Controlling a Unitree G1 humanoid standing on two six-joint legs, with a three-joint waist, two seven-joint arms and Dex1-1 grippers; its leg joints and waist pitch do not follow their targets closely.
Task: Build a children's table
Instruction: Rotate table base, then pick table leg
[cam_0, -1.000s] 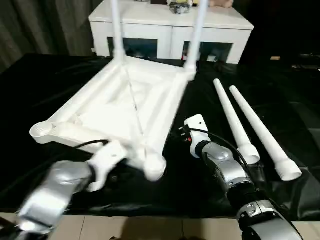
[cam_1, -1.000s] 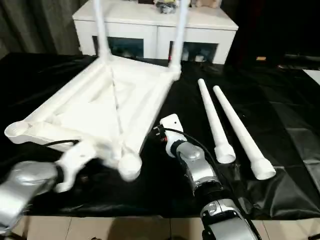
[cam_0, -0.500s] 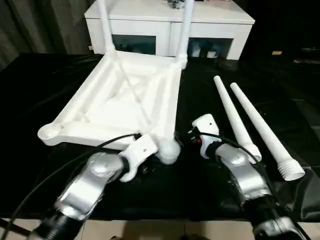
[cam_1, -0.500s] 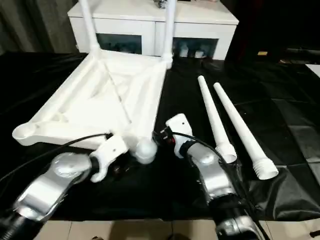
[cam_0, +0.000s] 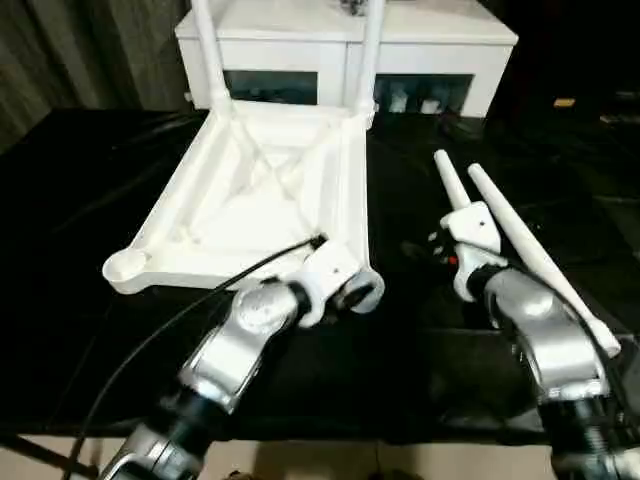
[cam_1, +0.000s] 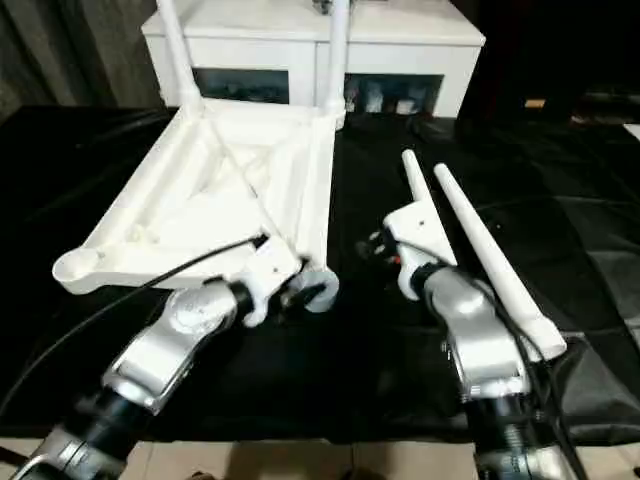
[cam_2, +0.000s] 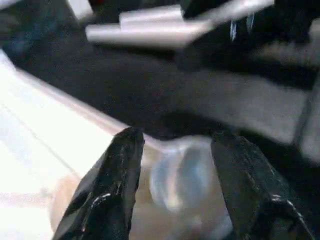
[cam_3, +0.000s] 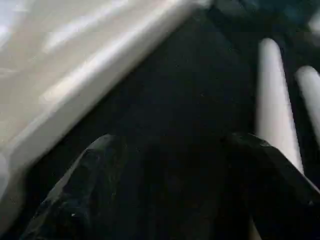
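Table top (cam_0: 262, 190): white plastic, rectangular, lying upside down on the black sheet (cam_0: 70, 180), ribbed underside facing up, rounded sockets at the corners. Two fitted legs (cam_0: 371, 45) stand upright in the two far corner sockets, next to the cabinet. Near-left corner socket (cam_0: 125, 266): empty. Near-right corner socket (cam_2: 182, 172): empty, sits between the fingers of the left gripper.

Loose legs (cam_1: 420, 200): two, long, round, white, lying side by side on the black sheet to the right of the top, apart from it.

Left gripper (cam_2: 175, 150): jaws parted, one black finger on each side of the near-right socket; whether they touch it cannot be told.

Right gripper (cam_3: 167, 150): jaws wide apart, holding nothing, over bare sheet between the top's right edge and the loose legs.

Low cabinet (cam_0: 345, 50): white, dark glass openings, behind the sheet.
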